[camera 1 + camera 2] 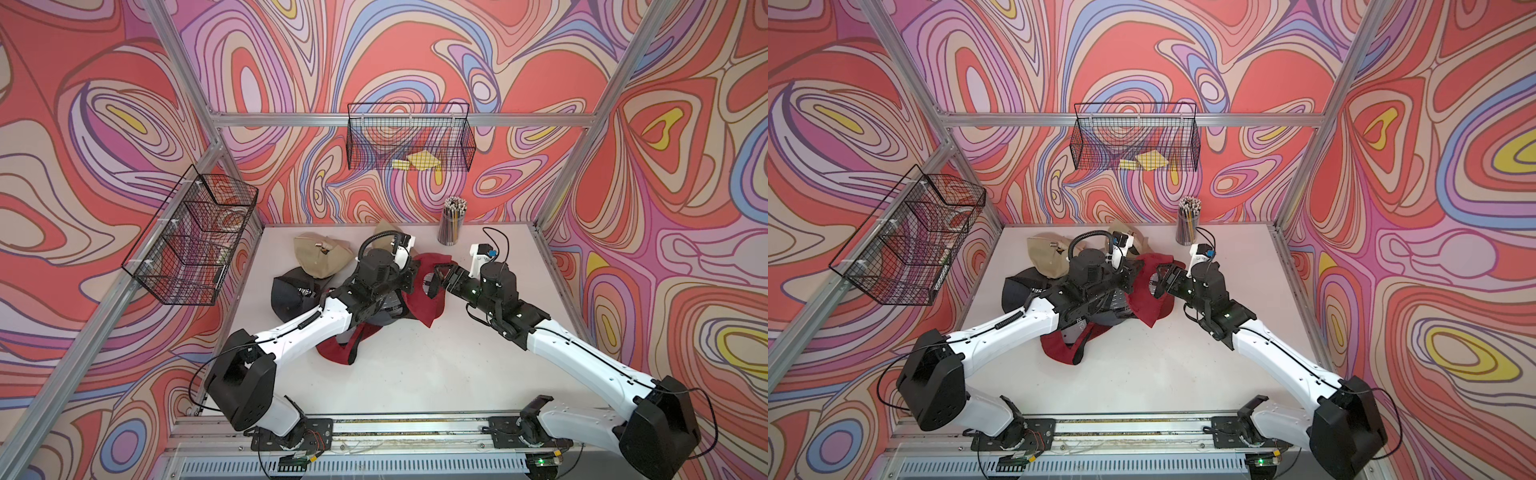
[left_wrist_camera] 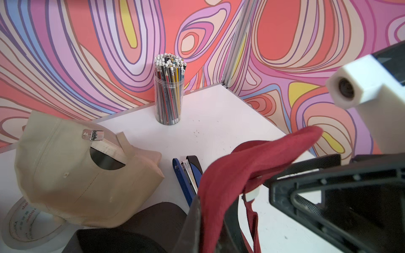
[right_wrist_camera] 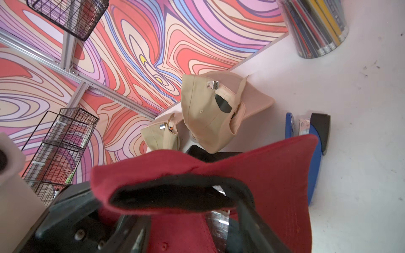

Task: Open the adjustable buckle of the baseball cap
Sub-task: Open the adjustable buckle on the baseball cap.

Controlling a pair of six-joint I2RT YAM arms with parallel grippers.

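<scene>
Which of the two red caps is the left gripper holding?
The far red cap, raised beside the right gripper; the near red cap lies on the table.

The red cap (image 3: pixel 274 175) is blurred up close, its buckle lost among folds. Beside it, the left arm (image 1: pixel 332 311) covers most of a dark cap (image 1: pixel 286 291); behind it, the blue stapler (image 2: pixel 183 181) is partly hidden.

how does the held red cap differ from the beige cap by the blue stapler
The red cap is dark red and hangs pinched in the left end effector; the beige cap is tan and sits free. The beige cap's metal buckle shows plainly; the red cap's is unclear. Both are strap-back baseball caps.
</scene>
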